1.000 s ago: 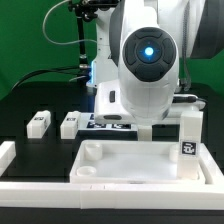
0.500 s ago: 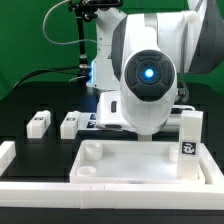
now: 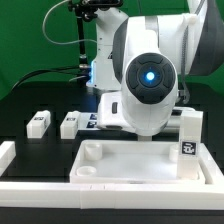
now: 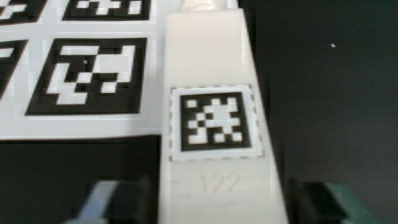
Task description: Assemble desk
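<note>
The desk top [image 3: 140, 165], a large white tray with a raised rim, lies at the front of the table. Two white block legs [image 3: 38, 122] [image 3: 69, 124] lie on the exterior view's left, and one leg [image 3: 189, 135] stands upright at the tray's right corner. In the wrist view another white leg [image 4: 214, 110] with a square tag lies lengthwise between my gripper [image 4: 217, 200] fingers [image 4: 107, 196]. The jaws are open, with a dark gap on each side of the leg. In the exterior view the gripper is hidden behind the arm.
The marker board [image 3: 105, 125] lies behind the tray, and its tags [image 4: 80, 70] show right beside the leg in the wrist view. The bulky arm [image 3: 150, 75] hangs over the tray's far edge. A white rail [image 3: 10, 160] borders the table's front left.
The arm's wrist housing has shifted slightly lower over the past second. The legs and the tray have not moved.
</note>
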